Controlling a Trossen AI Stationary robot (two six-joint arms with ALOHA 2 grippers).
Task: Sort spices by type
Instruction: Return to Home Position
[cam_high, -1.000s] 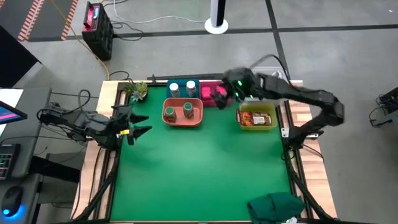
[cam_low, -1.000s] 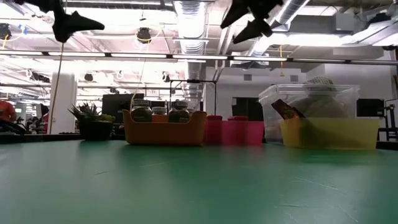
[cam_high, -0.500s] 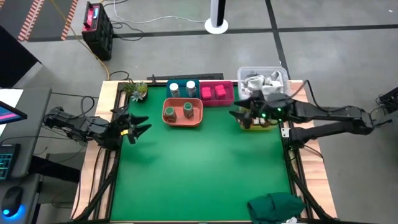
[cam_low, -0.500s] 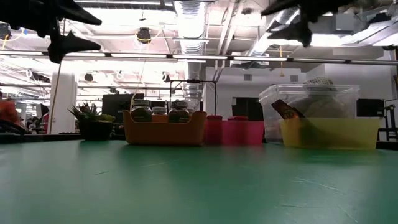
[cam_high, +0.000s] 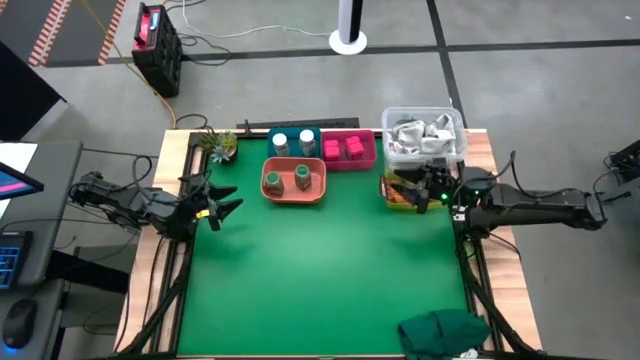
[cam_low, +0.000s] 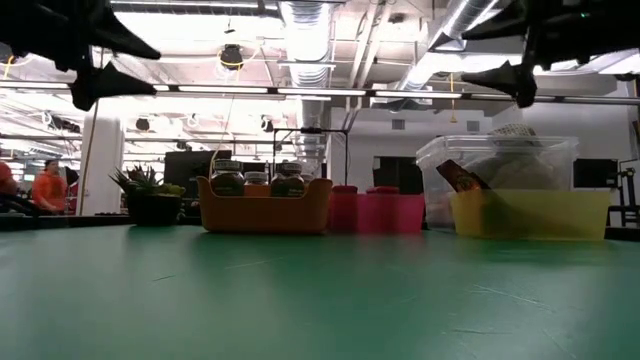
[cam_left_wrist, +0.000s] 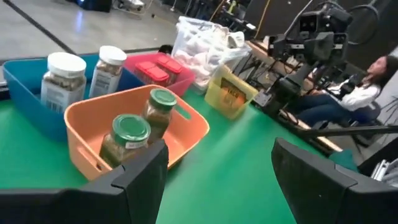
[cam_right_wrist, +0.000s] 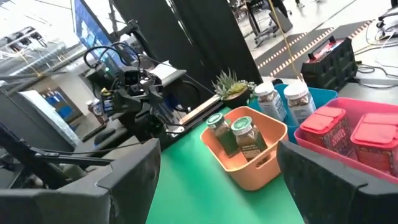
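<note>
From my station I see all the spices in bins along the far side of the table (cam_high: 320, 270). The two white-capped jars (cam_high: 280, 143) stand upright in the blue bin (cam_left_wrist: 25, 102). Just in front of it, the two green jars (cam_high: 274, 181) stand side by side in the orange bin (cam_low: 265, 215). The two red-lidded containers (cam_high: 332, 149) lie next to each other in the pink bin (cam_low: 385, 213), beside the blue one. The sachets (cam_low: 460, 177) are in the yellow bin (cam_low: 530, 213), and one leans with its corner above the rim. I cannot count them, because the arm covers part of the bin from above. Behind the yellow bin is the clear bin (cam_high: 462, 140) with the crumpled wrappers (cam_high: 420, 132).

The right gripper (cam_high: 400, 188) hangs over the yellow bin at the right edge of the table. It is high above the bin and touches nothing. Its two fingers are wide apart and nothing is between them.

The left gripper (cam_high: 230, 199) is at the left edge of the table, well apart from the bins and also raised. Its fingers are spread and it carries nothing.

A small plant (cam_high: 220, 146) stands at the far left corner, near the blue bin. A green cloth (cam_high: 445, 332) lies at the near right corner. Beyond the table a person (cam_left_wrist: 373, 81) sits.
</note>
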